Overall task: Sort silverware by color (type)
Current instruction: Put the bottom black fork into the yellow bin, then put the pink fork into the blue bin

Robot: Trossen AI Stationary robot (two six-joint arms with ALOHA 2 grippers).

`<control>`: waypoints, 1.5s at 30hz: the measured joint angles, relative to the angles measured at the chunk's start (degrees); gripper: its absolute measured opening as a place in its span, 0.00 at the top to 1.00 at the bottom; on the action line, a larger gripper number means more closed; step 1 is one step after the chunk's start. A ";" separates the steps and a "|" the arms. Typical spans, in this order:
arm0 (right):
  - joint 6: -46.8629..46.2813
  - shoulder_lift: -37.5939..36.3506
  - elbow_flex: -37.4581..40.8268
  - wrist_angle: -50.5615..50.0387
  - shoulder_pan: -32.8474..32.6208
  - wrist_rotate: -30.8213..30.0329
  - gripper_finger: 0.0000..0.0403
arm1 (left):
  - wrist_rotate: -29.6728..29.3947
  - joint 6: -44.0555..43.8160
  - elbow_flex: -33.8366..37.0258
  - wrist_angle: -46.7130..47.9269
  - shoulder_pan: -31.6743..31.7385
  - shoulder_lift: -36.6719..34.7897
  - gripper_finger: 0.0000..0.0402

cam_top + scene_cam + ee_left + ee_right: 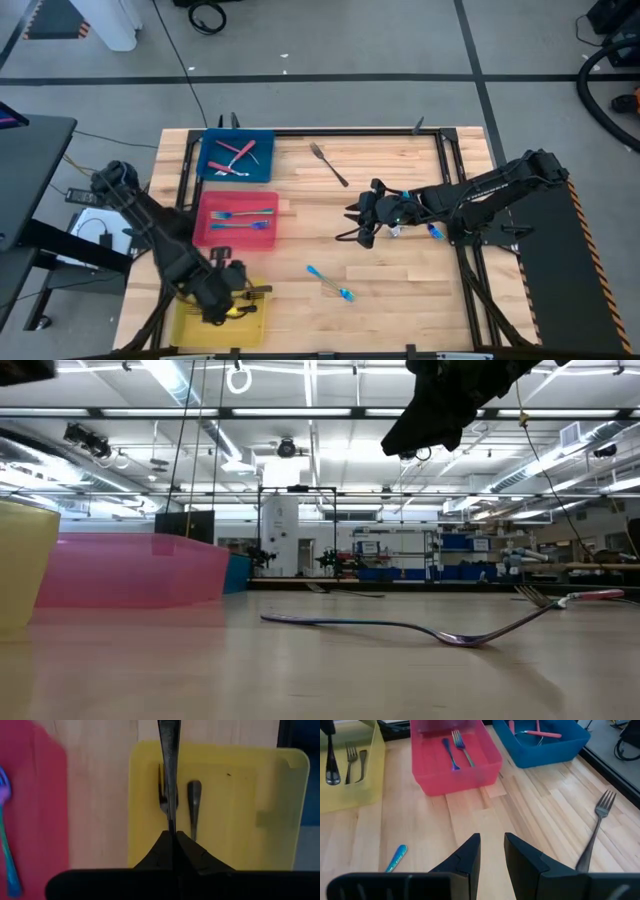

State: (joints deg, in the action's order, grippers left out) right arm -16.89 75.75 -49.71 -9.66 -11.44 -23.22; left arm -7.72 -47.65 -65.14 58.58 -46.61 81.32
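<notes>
- In the left wrist view, the dark fork clamped in the left gripper runs out past the picture's edge, so its far end is unseen.
- From above, the left gripper hides part of the yellow tray; its contents there are too small to tell.
- In the right wrist view, the blue-handled fork near the yellow tray is cut off by the right gripper; only its handle tip shows.
- In the low view, the yellow tray is cropped at the edge.
</notes>
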 joint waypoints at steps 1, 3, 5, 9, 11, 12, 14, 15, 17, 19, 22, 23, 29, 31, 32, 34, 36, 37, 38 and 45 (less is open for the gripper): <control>-0.06 0.00 0.00 0.07 0.00 0.00 0.76 | -0.62 -2.65 0.46 0.02 -1.49 0.00 0.99; -0.08 0.00 0.00 0.10 0.00 0.01 0.76 | -1.23 -7.98 1.61 0.31 -4.10 0.00 0.99; -0.08 0.00 0.00 0.23 0.00 0.04 0.76 | -1.25 -13.11 3.40 -0.18 -6.19 0.00 0.99; -0.04 0.00 0.00 1.05 0.00 0.02 0.76 | -1.29 -20.96 7.38 -1.58 -9.37 0.00 0.99; -0.04 0.00 0.00 1.05 0.00 -0.15 0.76 | -1.27 -22.76 9.31 -4.47 -10.27 0.01 0.99; -0.08 0.00 0.00 1.08 0.01 -0.33 0.76 | -1.26 -23.54 10.13 -6.31 -10.61 0.02 0.99; -0.10 0.00 0.00 1.07 0.02 -0.50 0.76 | -1.29 -24.71 11.92 -10.36 -11.09 0.02 0.99; -0.18 0.00 0.00 1.01 0.00 -0.50 0.76 | -1.28 -25.36 12.94 -12.12 -11.19 0.02 0.99; -1.79 0.00 0.00 0.86 -0.13 -0.50 0.76 | -1.27 -26.40 14.94 -15.68 -11.19 0.02 0.97; -4.11 0.00 0.00 0.37 -0.45 -0.42 0.76 | -1.29 -27.17 16.82 -18.40 -11.19 0.02 0.96; -6.89 0.00 0.00 -1.31 -1.18 0.62 0.76 | -1.34 -27.78 19.56 -20.08 -11.15 0.04 0.95; -7.82 0.00 0.00 -1.75 -1.50 0.39 0.76 | -1.38 -27.97 20.23 -20.29 -11.15 0.04 0.94; -11.38 0.00 0.00 -3.67 -3.53 -4.06 0.76 | -1.34 -28.31 22.05 -21.18 -11.13 0.04 0.88; -12.48 0.00 0.00 -4.92 -3.97 -4.82 0.76 | -1.34 -28.31 22.07 -22.90 -11.08 0.04 0.86; -12.97 0.00 0.00 -5.59 -4.21 -5.33 0.76 | -1.34 -28.31 22.07 -24.56 -11.08 0.04 0.84; -13.67 0.00 0.00 -6.92 -4.45 -6.11 0.76 | -1.34 -28.21 22.07 -27.93 -11.07 0.04 0.81; -14.48 0.00 0.00 -8.76 -4.63 -6.97 0.76 | -1.29 -27.88 22.07 -30.74 -10.72 0.04 0.78; -14.64 0.00 0.00 -9.70 -4.63 -7.26 0.76 | -1.26 -27.75 22.06 -31.60 -10.46 0.04 0.77; -14.66 0.00 0.00 -10.57 -4.63 -7.26 0.76 | -1.25 -27.74 22.05 -31.83 -10.12 0.04 0.76; -14.51 0.00 0.00 -19.69 -4.68 -6.81 0.76 | 5.61 -23.30 22.05 -31.77 -6.09 0.04 0.75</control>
State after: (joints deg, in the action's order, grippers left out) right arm -31.39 75.75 -49.71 -29.35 -16.12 -30.03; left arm -2.11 -70.96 -43.09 26.81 -52.69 81.36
